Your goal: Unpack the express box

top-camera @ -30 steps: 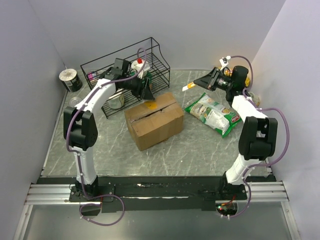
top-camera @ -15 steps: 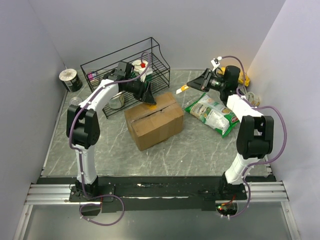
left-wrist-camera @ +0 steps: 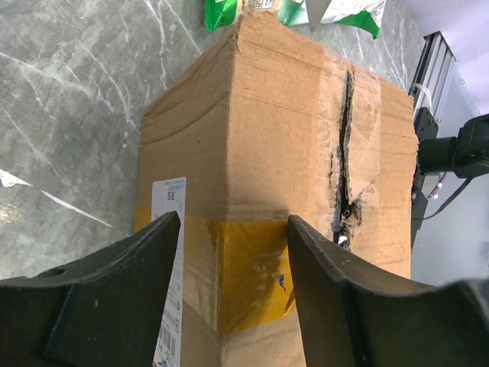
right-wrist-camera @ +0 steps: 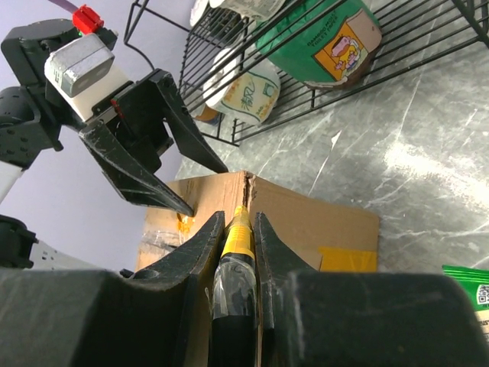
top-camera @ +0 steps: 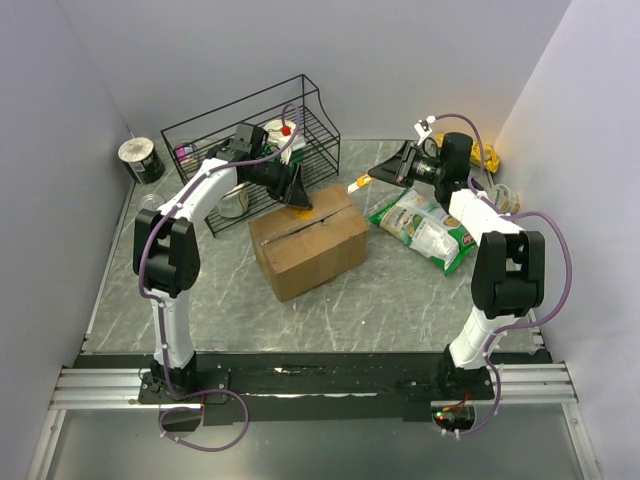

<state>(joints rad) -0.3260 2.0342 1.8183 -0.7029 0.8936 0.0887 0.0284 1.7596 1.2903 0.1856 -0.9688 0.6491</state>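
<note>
1. Where the tabletop (top-camera: 390, 295) meets the left wall, we see a round can (top-camera: 141, 160). Just to its right stands the black wire rack (top-camera: 250, 125), which holds several containers (a green one among them).
2. The left end effector (left-wrist-camera: 233, 222) is spread wide. Its two fingers straddle the upper edge of the express box (top-camera: 308, 240) that faces the rack. We cannot tell whether they touch the cardboard.
3. The express box sits near the middle of the tabletop, just in front of the rack. Its top seam is split and ragged, yellow tape wraps the straddled edge, and a white label lies beside that tape.
4. The right end effector (right-wrist-camera: 238, 222) is clenched on a yellow-and-black cutter (right-wrist-camera: 238, 248). The cutter's tip points at the far end of the box's seam, and we cannot tell whether it makes contact.
5. A green-and-white snack bag (top-camera: 428, 228) lies flat near the box's right side.
</note>
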